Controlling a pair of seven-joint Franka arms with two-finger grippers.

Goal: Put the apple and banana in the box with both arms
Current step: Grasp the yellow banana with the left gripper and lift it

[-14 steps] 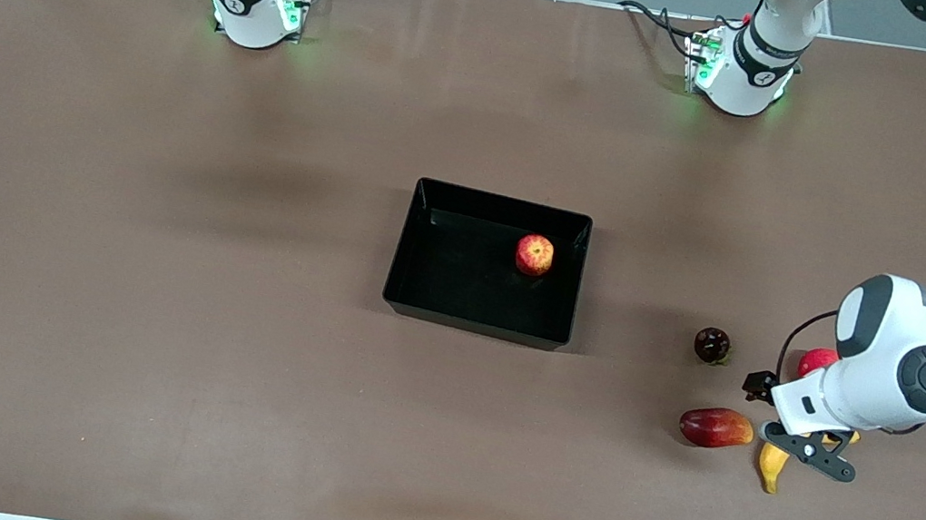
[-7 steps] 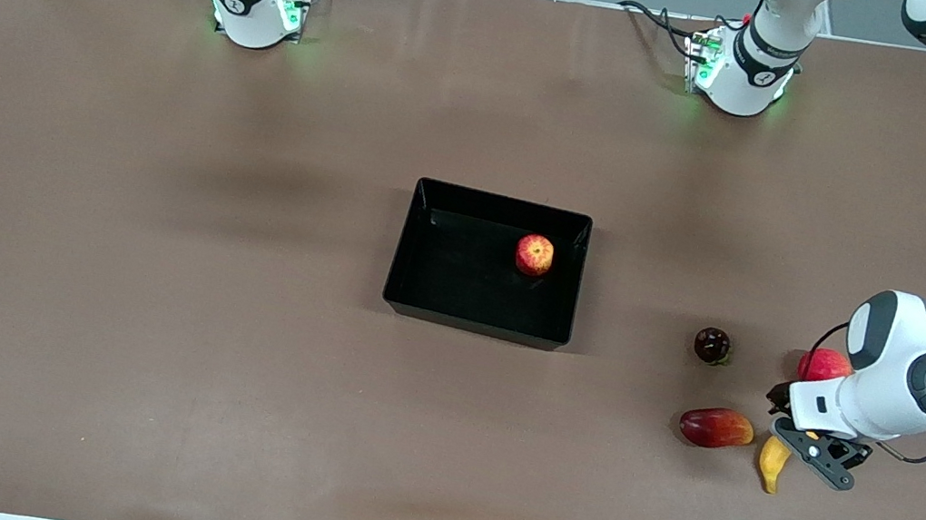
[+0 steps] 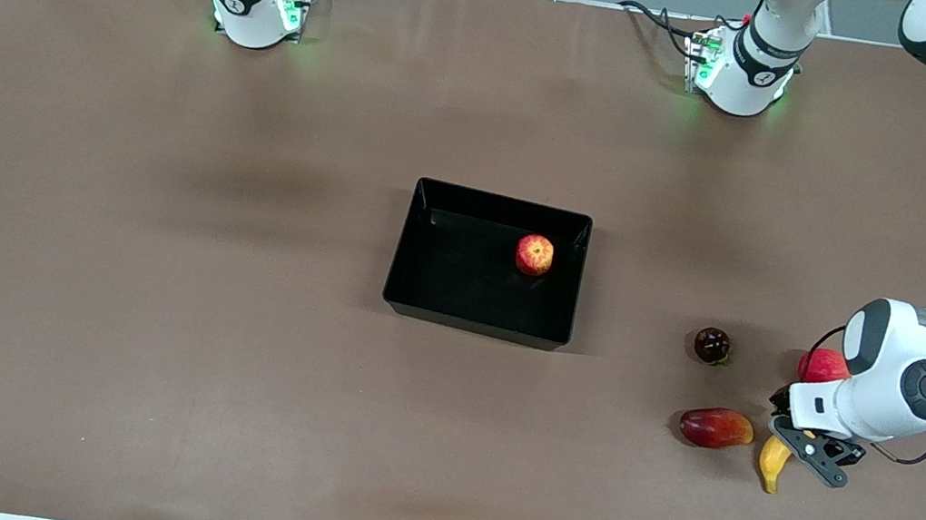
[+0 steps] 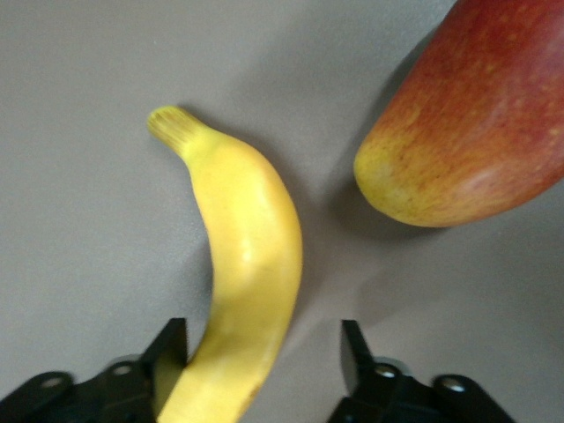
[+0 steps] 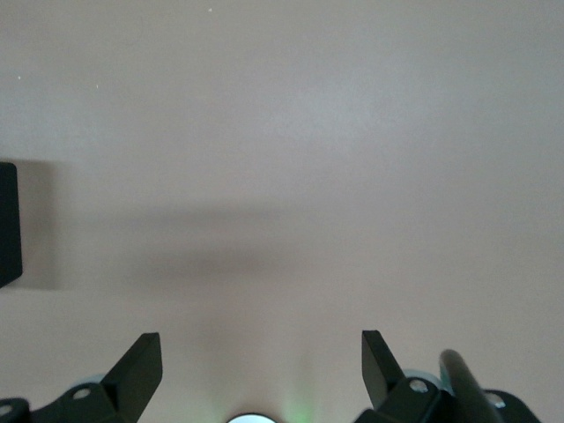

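Observation:
The apple [image 3: 534, 254] lies in the black box [image 3: 474, 324] at the table's middle. The yellow banana [image 3: 772, 467] lies on the table toward the left arm's end, nearer the front camera than the box. My left gripper [image 3: 805, 441] is low over the banana's hidden end. In the left wrist view the banana [image 4: 251, 264] runs between the open fingers [image 4: 174, 345]; one finger is at its side and the other stands apart. My right gripper [image 5: 260, 348] is open and empty over bare table and is at the far left edge of the front view.
A red-yellow mango-like fruit [image 3: 715, 427] lies beside the banana and shows in the left wrist view [image 4: 476, 123]. A dark round fruit [image 3: 712, 344] and a red-pink round fruit [image 3: 822, 364] lie farther from the front camera. A corner of the box [image 5: 7, 225] shows in the right wrist view.
My left gripper has shifted a little toward the left arm's end of the table and come down over the banana. The fruits and the box have not moved.

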